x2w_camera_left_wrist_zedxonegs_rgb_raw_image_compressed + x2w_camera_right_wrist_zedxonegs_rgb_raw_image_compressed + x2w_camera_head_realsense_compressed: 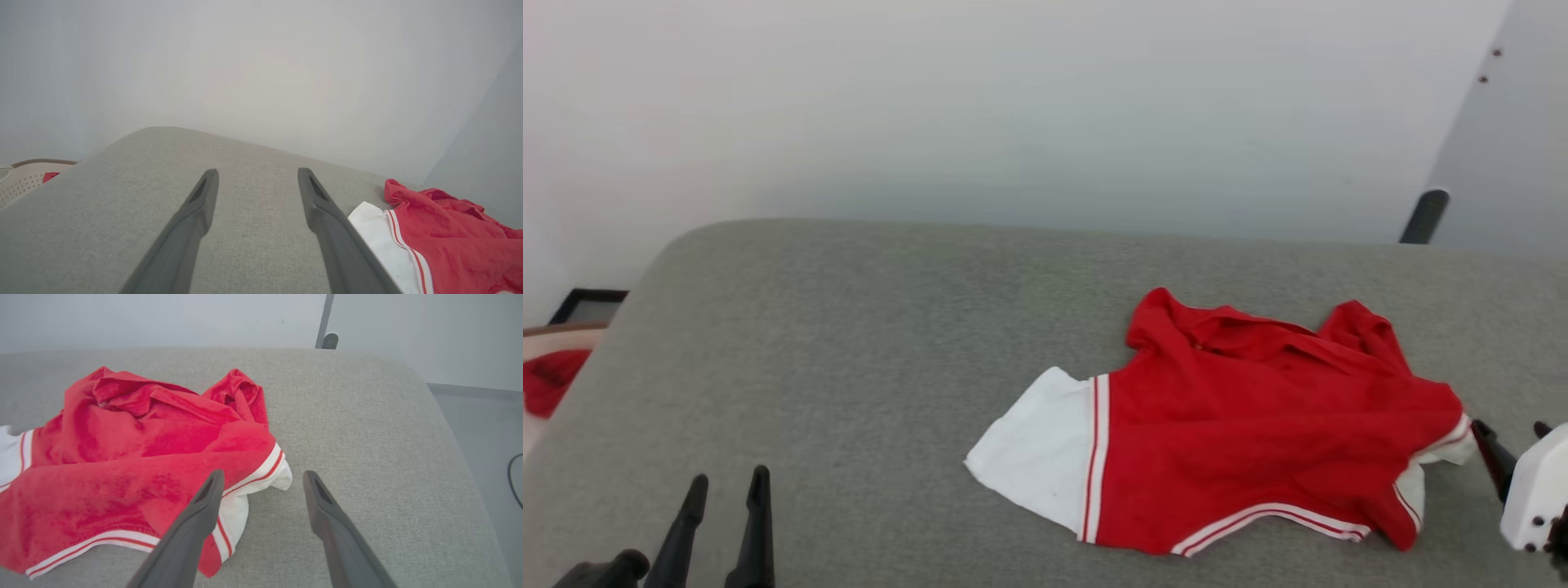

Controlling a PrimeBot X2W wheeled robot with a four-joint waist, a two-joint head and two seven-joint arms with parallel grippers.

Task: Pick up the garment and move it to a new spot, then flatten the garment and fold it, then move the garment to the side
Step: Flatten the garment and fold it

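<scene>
L gripper (727, 490) sits low at lower left in head view, pointing up & fwd, jaws spread wide, nothing btwn them. R gripper (1509, 428) is out at far right edge, white wrist housing (1535, 490) behind it, jaws wide apart too, nothing pinched.

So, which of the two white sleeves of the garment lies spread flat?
The sleeve on the robot's left, flat on the grey cushion. The other sleeve, beside the right gripper, is bunched and partly covered by red cloth.
</scene>
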